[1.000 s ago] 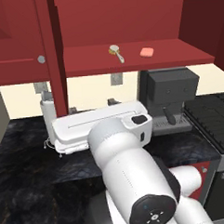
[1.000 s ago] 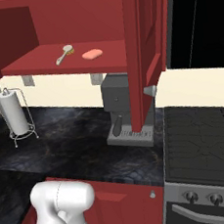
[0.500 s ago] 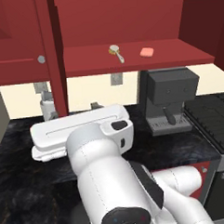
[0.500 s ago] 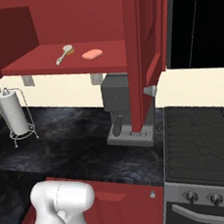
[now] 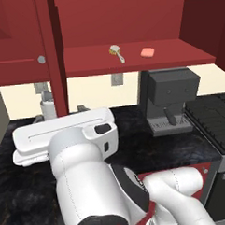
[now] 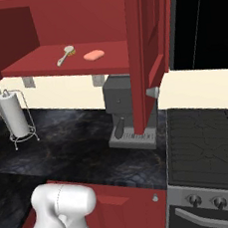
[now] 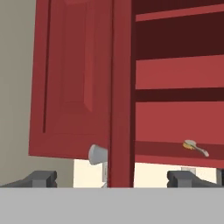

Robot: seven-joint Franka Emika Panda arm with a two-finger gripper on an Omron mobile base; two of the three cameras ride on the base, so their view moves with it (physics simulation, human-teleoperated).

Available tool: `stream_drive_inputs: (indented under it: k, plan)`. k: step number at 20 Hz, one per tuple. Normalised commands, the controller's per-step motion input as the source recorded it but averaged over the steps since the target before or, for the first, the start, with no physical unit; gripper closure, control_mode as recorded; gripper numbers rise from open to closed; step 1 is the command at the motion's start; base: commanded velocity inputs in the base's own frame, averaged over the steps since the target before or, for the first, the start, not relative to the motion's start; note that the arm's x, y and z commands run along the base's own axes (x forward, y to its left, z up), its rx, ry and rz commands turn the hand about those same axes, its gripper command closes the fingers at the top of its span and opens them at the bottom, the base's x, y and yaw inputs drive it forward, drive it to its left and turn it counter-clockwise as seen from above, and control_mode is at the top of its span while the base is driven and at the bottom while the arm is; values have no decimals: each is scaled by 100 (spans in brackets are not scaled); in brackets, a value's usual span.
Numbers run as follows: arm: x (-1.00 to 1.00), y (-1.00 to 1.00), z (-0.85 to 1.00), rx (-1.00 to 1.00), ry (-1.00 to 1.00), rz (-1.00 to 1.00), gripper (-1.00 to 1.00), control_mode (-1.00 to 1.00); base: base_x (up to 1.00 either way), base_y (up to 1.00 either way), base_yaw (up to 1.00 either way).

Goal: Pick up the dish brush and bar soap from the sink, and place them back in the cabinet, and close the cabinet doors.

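Note:
The dish brush [image 5: 115,52] and the salmon bar soap [image 5: 147,52] lie side by side on the red shelf of the cabinet [image 5: 130,62], also seen as brush [image 6: 65,55] and soap [image 6: 94,55]. Both cabinet doors stand open: the left door [image 5: 17,40] with its knob [image 5: 41,59], the right door [image 6: 146,52] with its knob [image 6: 152,92]. My gripper [image 7: 113,178] is open and holds nothing. It faces the left door's edge [image 7: 120,87], with the knob [image 7: 98,154] just above the gap and the brush [image 7: 194,147] off to the right. The sink is out of view.
A dark coffee machine [image 5: 172,99] stands on the black counter under the shelf. A paper towel roll [image 6: 13,115] stands at the left, and a stove [image 6: 210,145] at the right. My white arm [image 5: 85,181] fills the foreground of the left base view.
My hand has swung to the left, toward the open left door. The brush, the soap and both doors have not moved.

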Motion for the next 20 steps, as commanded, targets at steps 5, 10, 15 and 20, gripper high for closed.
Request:
stream_drive_inputs:
  k: [5, 10, 15, 20]
  plan:
    - [0, 23, -1, 0, 0, -1, -100, -100, 0, 0, 0]
    - [0, 24, -6, 0, 0, -3, -100, -100, 0, 0, 0]
    - [0, 26, -8, 0, 0, -4, -100, -100, 0, 0, 0]
    - [6, 20, -4, 0, 0, -7, -100, -100, 0, 0, 0]
